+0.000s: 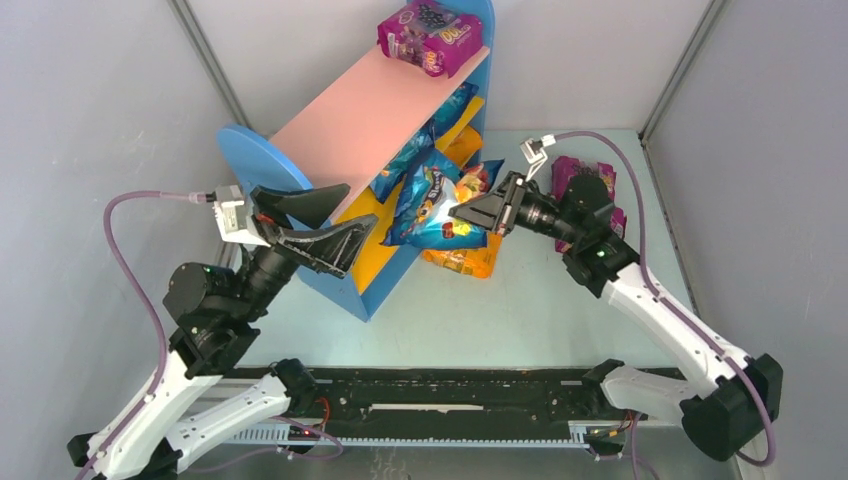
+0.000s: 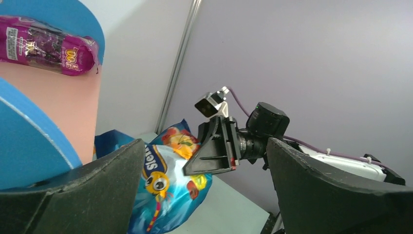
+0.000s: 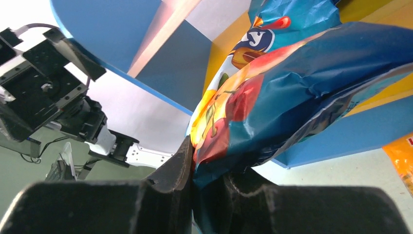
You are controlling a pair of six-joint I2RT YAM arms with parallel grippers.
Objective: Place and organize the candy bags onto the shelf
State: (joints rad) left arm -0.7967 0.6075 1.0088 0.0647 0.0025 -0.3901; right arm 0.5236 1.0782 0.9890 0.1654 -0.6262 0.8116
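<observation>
The shelf (image 1: pixel 350 130) has blue sides, a pink top board and yellow lower boards. A purple candy bag (image 1: pixel 432 35) lies on its top board and shows in the left wrist view (image 2: pixel 44 48). My right gripper (image 1: pixel 468 213) is shut on a blue candy bag (image 1: pixel 432 205) and holds it in front of the shelf's open side; the bag fills the right wrist view (image 3: pixel 292 83) and shows in the left wrist view (image 2: pixel 165 190). Another blue bag (image 1: pixel 415 150) sits on a lower board. My left gripper (image 1: pixel 330 225) is open and empty at the shelf's near end.
An orange bag (image 1: pixel 468 262) lies on the table under the held bag. Purple bags (image 1: pixel 578 175) lie behind the right arm near the right wall. Grey walls close the workspace at the back and sides.
</observation>
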